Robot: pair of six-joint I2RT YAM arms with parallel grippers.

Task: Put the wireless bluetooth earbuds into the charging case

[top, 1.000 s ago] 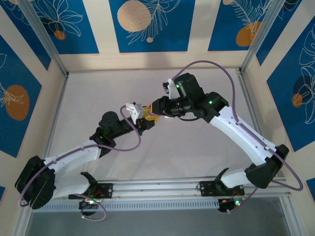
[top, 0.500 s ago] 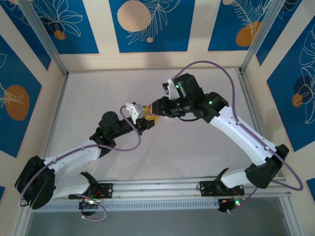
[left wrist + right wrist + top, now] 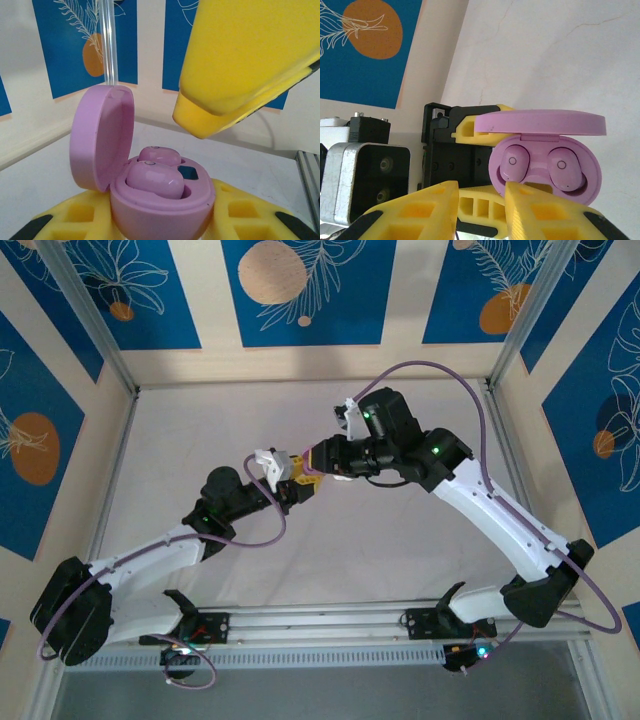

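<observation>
Pink plastic marks the open charging case point(image 3: 161, 212), which sits near 6 o'clock in the left wrist view, clamped from both sides by the yellow left fingers point(image 3: 240, 212). Its lid point(image 3: 102, 135) is hinged back and stands upright on the 9 o'clock side. Two pink earbuds point(image 3: 154, 180) lie side by side in the wells, one in front of the other from this angle, and both look seated. A yellow tip of the right fingers point(image 3: 240, 65) hangs above the case at about 1 o'clock, apart from the earbuds. In the right wrist view the case point(image 3: 545, 192) lies toward 4 o'clock with its lid point(image 3: 540, 122) spread flat across the top. The two earbuds point(image 3: 514, 162) face the camera, each with a small ring on its face. The right fingers point(image 3: 547, 212) come up from 6 o'clock with a narrow gap and nothing between them, and one tip reaches the case's front rim, though I cannot tell whether it touches. From above, the two arms meet near the middle of the pale bench point(image 3: 200, 430). The left arm point(image 3: 150, 555) comes in from 8 o'clock and the right arm point(image 3: 490, 510) from 4 o'clock.
</observation>
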